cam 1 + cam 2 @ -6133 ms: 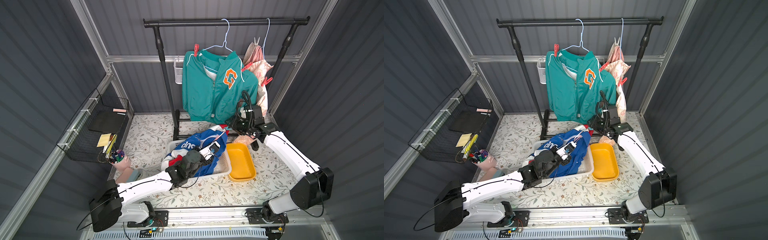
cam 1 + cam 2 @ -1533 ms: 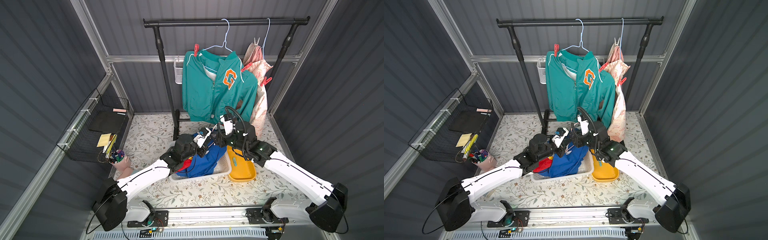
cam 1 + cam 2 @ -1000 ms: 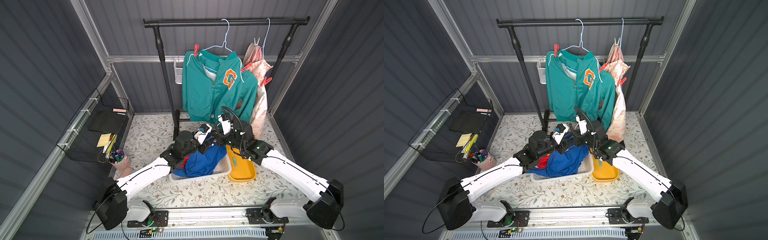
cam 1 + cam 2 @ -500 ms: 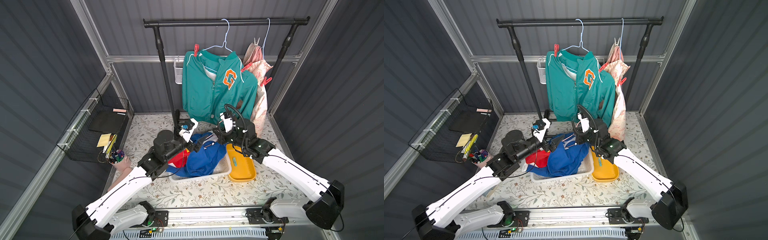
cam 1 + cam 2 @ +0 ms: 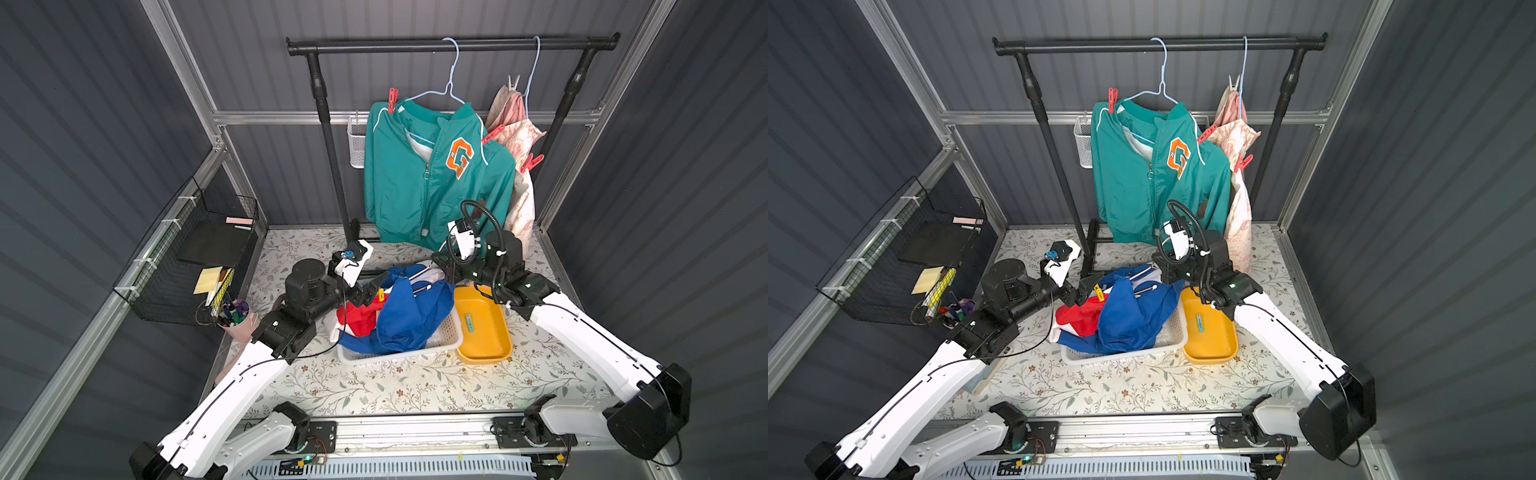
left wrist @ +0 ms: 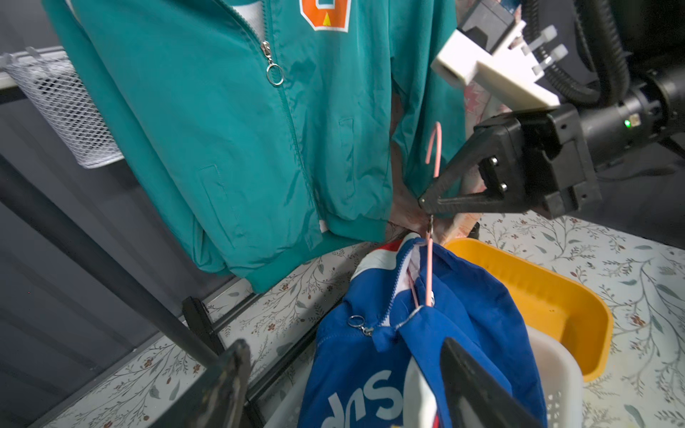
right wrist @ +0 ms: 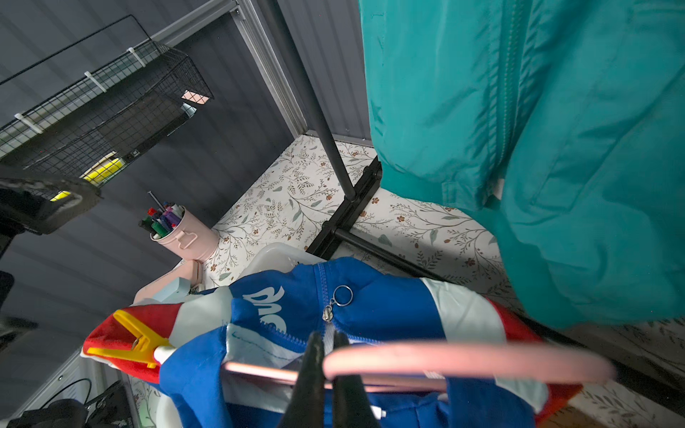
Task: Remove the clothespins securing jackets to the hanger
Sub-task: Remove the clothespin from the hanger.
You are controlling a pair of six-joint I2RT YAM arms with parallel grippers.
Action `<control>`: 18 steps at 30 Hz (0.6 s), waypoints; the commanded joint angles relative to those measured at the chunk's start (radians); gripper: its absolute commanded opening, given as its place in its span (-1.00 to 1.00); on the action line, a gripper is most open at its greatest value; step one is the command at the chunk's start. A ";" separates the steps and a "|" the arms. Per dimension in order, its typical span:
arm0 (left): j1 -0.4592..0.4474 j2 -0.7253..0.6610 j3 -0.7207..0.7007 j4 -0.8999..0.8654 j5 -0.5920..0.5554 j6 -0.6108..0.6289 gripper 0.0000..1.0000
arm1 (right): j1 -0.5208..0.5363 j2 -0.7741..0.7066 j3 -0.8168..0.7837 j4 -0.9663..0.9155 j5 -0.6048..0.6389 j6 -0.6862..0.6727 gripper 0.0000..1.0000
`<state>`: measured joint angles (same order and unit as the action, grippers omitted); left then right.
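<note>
- Rack (image 5: 453, 45): stands along the far edge of the table (image 5: 415, 386), with two jackets hanging on its rail.
- Teal jacket (image 5: 407, 178): hangs at mid-rail.
- Cream jacket (image 5: 521, 199): hangs just beside the teal jacket, toward the far right corner.
- Blue jacket (image 5: 411, 311): off the rail and heaped in the basket (image 5: 446, 338), with its collar raised on the pink hanger (image 6: 430, 266).
- Basket: mid-table, with the tray (image 5: 494, 347) just beside it on the right.
- Right gripper (image 6: 426, 207): clenched on the pink hanger's neck.
- Left gripper (image 5: 1090, 286): released, fingers wide apart and grasping nothing, at the basket's left edge near the yellow pin (image 5: 1099, 292).
- Pins:
  - Yellow pin: clipped on the blue jacket's red sleeve.
  - Red pin (image 5: 392, 99): on the teal jacket's left-hand shoulder.
  - Red pin (image 5: 493, 134): at the teal jacket's right-hand shoulder.
  - Red pin (image 5: 532, 161): on the cream jacket.
  - Pale pin (image 5: 514, 81): at the cream jacket's top.
  - Teal pin (image 5: 469, 322): lying in the tray.
</note>
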<state>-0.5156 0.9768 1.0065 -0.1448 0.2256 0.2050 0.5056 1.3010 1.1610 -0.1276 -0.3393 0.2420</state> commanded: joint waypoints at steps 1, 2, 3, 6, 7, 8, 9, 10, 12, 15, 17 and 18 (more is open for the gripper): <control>0.006 0.002 -0.008 -0.058 0.076 0.027 0.53 | -0.019 0.010 0.037 0.010 -0.092 -0.018 -1.00; 0.008 0.002 -0.009 -0.067 0.087 0.028 0.50 | -0.026 0.012 0.040 0.008 -0.106 -0.018 -1.00; 0.009 0.003 -0.009 -0.076 0.099 0.030 0.49 | -0.032 0.013 0.041 0.008 -0.119 -0.018 -1.00; 0.010 0.009 -0.017 -0.088 0.124 0.031 0.52 | -0.050 0.019 0.043 0.016 -0.159 -0.013 -1.00; 0.009 0.013 -0.016 -0.094 0.124 0.034 0.48 | -0.054 0.023 0.044 0.017 -0.169 -0.015 -1.00; 0.009 0.017 -0.014 -0.096 0.147 0.034 0.44 | -0.058 0.027 0.044 0.019 -0.176 -0.015 -1.00; 0.009 0.020 -0.011 -0.099 0.159 0.034 0.41 | -0.059 0.027 0.046 0.019 -0.180 -0.015 -1.00; 0.009 0.022 -0.008 -0.101 0.163 0.036 0.39 | -0.061 0.031 0.047 0.019 -0.186 -0.016 -1.00; 0.009 0.029 -0.006 -0.107 0.167 0.041 0.38 | -0.063 0.034 0.049 0.021 -0.191 -0.017 -1.00; 0.009 0.043 -0.004 -0.107 0.181 0.044 0.32 | -0.065 0.036 0.052 0.020 -0.196 -0.018 -1.00; 0.009 0.052 0.001 -0.110 0.192 0.042 0.26 | -0.069 0.039 0.052 0.020 -0.198 -0.018 -1.00; 0.009 0.055 0.002 -0.111 0.192 0.042 0.23 | -0.070 0.038 0.052 0.022 -0.197 -0.018 -1.00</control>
<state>-0.5133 1.0241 1.0031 -0.2382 0.3820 0.2363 0.4397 1.3342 1.1809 -0.1204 -0.4934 0.2234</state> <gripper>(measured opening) 0.623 0.062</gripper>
